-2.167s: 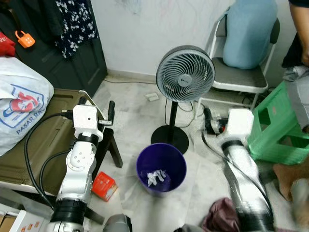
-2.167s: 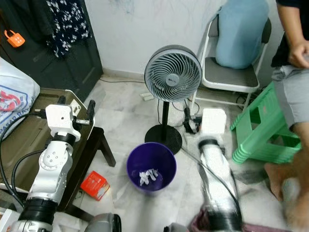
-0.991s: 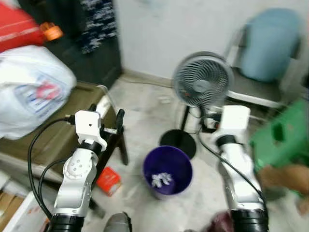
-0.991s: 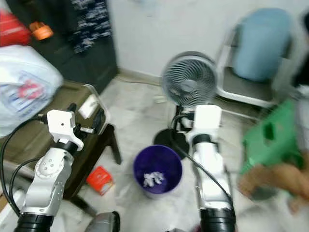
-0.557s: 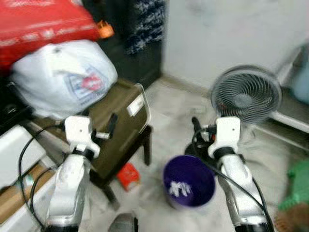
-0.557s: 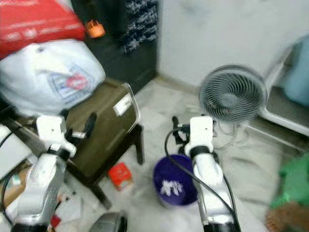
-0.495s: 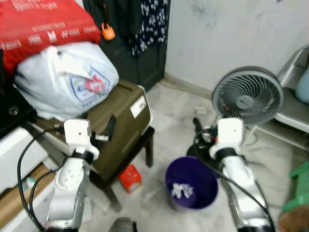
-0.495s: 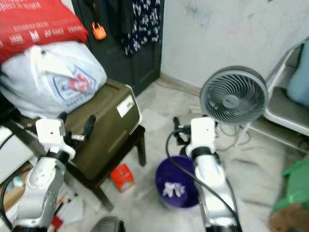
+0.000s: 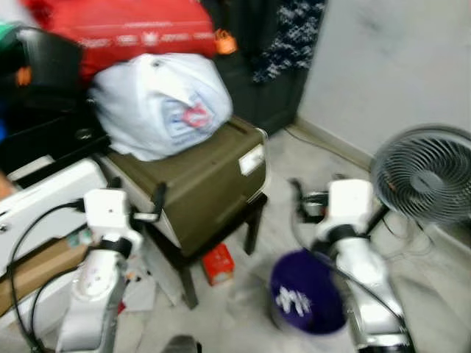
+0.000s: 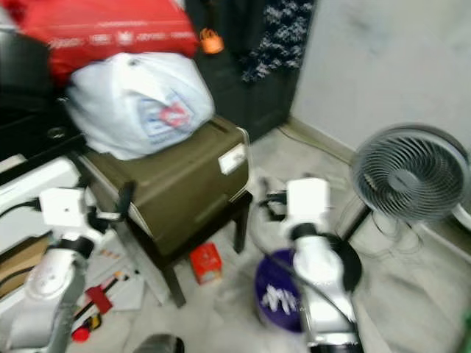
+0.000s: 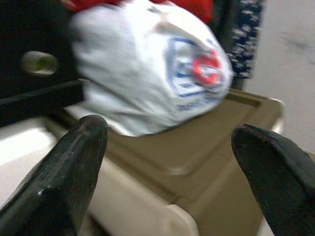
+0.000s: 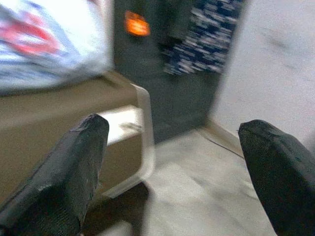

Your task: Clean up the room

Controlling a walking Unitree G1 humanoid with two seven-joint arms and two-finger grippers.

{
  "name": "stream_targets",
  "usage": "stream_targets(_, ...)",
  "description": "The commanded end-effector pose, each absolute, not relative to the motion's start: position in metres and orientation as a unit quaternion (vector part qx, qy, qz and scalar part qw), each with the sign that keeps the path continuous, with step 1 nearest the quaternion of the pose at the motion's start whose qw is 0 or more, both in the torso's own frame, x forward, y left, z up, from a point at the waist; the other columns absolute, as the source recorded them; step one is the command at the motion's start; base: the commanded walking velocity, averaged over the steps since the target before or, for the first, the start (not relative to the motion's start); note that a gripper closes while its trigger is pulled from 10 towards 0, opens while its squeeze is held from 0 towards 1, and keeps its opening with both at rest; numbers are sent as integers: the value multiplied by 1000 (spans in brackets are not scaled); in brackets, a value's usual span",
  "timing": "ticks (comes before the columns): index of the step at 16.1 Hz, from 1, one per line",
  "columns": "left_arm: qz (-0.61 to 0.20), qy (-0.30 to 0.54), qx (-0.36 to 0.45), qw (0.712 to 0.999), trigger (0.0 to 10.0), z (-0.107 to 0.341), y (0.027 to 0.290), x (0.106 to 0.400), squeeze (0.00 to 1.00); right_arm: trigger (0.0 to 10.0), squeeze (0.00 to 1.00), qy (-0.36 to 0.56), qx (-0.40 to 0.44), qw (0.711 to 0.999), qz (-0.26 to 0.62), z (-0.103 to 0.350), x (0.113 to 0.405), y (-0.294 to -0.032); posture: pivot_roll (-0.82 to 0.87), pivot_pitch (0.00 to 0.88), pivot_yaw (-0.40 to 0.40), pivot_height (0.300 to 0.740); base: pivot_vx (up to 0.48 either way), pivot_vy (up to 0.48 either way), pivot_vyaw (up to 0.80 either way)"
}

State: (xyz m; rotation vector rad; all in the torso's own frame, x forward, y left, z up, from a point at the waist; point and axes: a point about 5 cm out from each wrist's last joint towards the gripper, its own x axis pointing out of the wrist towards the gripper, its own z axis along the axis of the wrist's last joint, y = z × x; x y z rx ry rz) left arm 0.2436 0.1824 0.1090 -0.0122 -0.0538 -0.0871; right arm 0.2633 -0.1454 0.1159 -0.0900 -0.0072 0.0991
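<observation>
left tool (image 11: pixel 167 162): fingers spread, empty | right tool (image 12: pixel 172 167): fingers spread, empty | round purple plastic bin (image 9: pixel 305 303): on floor, near right arm | small red carton (image 9: pixel 218 263): floor, under dark stool (image 9: pixel 221 228)

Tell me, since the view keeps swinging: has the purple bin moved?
No. The purple bin remains beside the fan's base, with the red box on its other side; the camera turned.
</observation>
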Motion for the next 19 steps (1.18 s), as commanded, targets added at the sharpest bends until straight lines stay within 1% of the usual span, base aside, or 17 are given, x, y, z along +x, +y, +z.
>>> stream_targets(1,-53,-28,-7,998,10000,111,177,245,0,10000,0,-5,-52,998,40,118,264,-154,13,0,-14,740,0,0,800)
stream_targets(2,-64,-32,-5,997,10000,113,173,250,0,10000,0,-5,-50,998,43,118,266,-152,19,0,-15,740,0,0,800)
stream_targets(6,-61,-34,2,998,10000,116,174,253,0,10000,0,-8,-43,998,46,121,272,-147,24,0,-14,740,0,0,800)
stream_targets(9,-37,-25,16,999,10000,115,178,254,0,10000,0,-12,-45,998,48,121,274,-143,38,0,-15,740,0,0,800)
stream_targets(11,-37,-15,33,999,10000,114,175,257,0,10000,0,-7,-42,998,43,119,275,-144,41,0,-14,740,0,0,800)
stream_targets(19,-56,-4,17,998,10000,113,171,257,0,10000,0,-6,-46,998,37,120,275,-145,32,0,-13,740,0,0,799)
